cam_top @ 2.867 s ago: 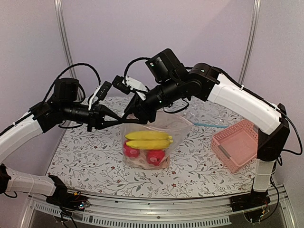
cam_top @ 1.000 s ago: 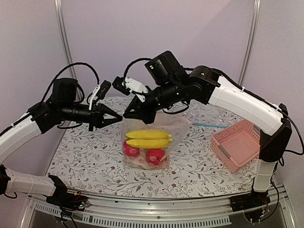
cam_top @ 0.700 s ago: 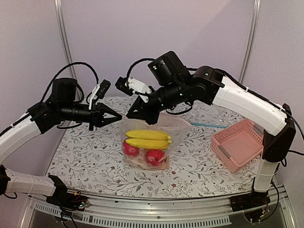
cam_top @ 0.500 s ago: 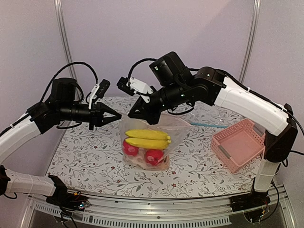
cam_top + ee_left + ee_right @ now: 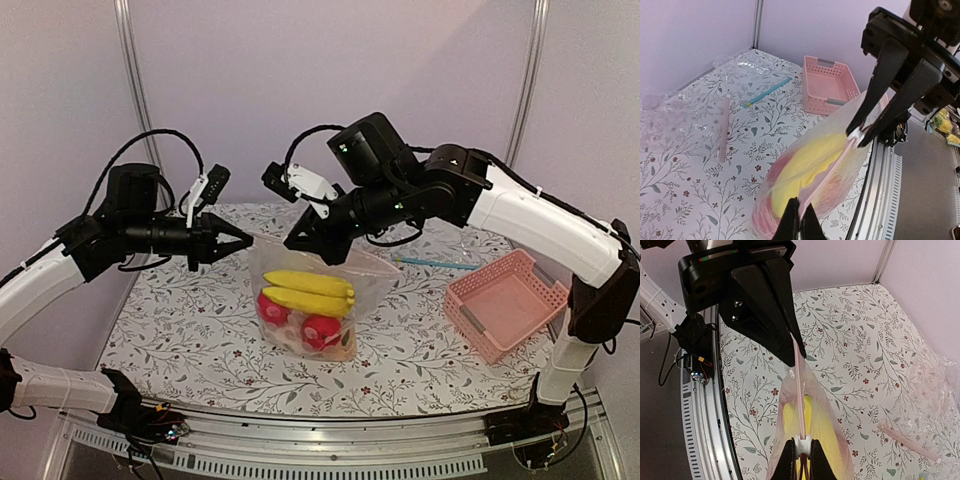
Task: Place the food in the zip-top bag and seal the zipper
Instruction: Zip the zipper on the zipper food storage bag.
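A table [image 5: 180, 320] draped in white cloth printed with leafy sprigs carries a pink slatted plastic basket [image 5: 505, 305]. Just behind the basket lies a crinkly clear bag with a teal strip [image 5: 436, 262]. Farther left of the basket lies another clear bag with a pale pink strip [image 5: 722, 131]. A transparent zip-top bag [image 5: 305, 300] of toy fruit stands left of the basket; whether its bottom rests on the cloth is unclear.

Food [image 5: 805, 161] inside zip-top bag [image 5: 832, 131] plainly visible, two yellow bananas above round red pieces.

Lilac walls [image 5: 300, 80], floral-print table [image 5: 180, 330]
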